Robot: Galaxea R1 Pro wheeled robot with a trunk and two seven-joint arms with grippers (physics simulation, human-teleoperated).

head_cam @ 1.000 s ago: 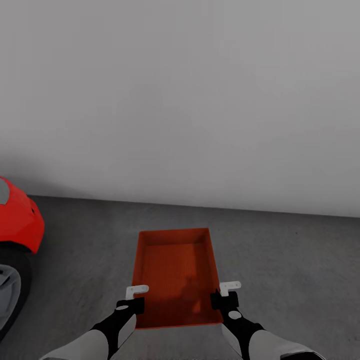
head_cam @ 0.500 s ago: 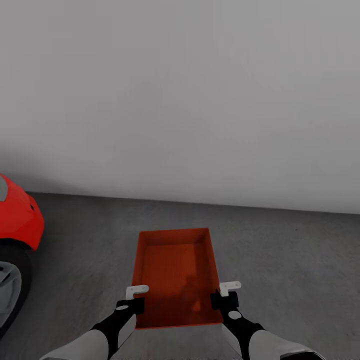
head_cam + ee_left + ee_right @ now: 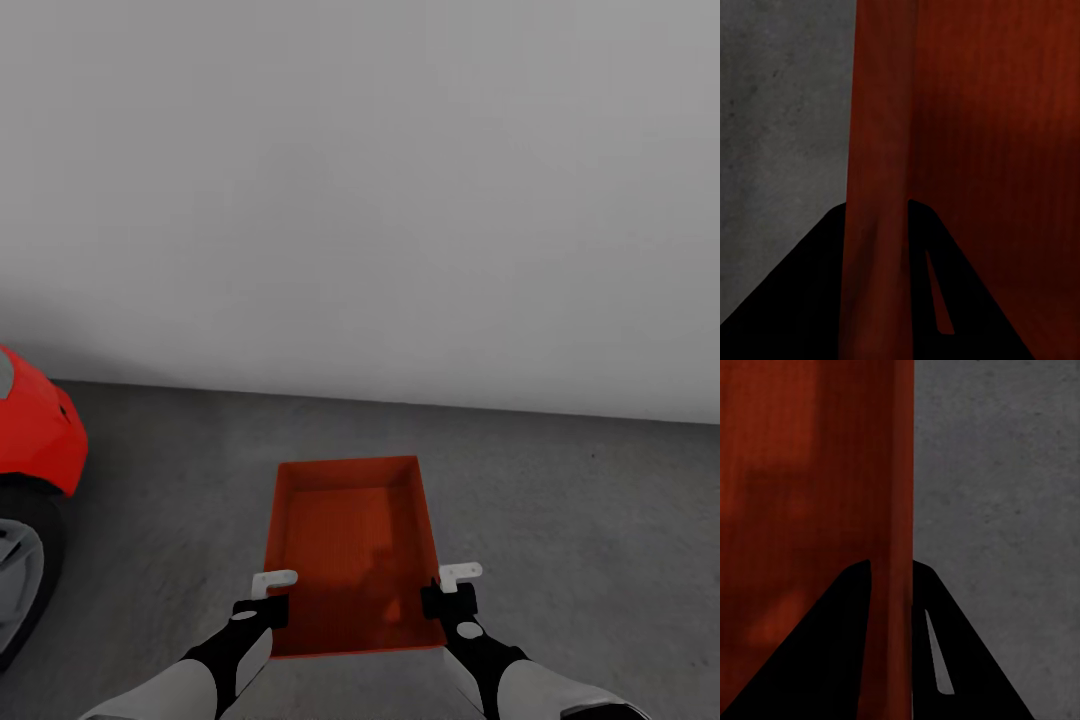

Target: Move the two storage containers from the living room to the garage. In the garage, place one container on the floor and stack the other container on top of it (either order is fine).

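**Container held before the garage wall**

Against the pictures from a second ago, the seam where the grey wall (image 3: 360,200) meets the concrete floor (image 3: 580,520) sits slightly higher in the head view and the red car (image 3: 35,440) at nine o'clock has slid a little outward — the whole view has shifted, so the robot itself is moving. The orange-red container (image 3: 352,550) and both arms keep their places in the frame; it is likely still being carried, not yet set down.

The left gripper (image 3: 268,590) pinches the container's left long wall, at seven o'clock of the bin. The right gripper (image 3: 455,585) pinches the right long wall at five o'clock. Each wrist view shows a wall running between dark fingers — jaws pressed onto it.
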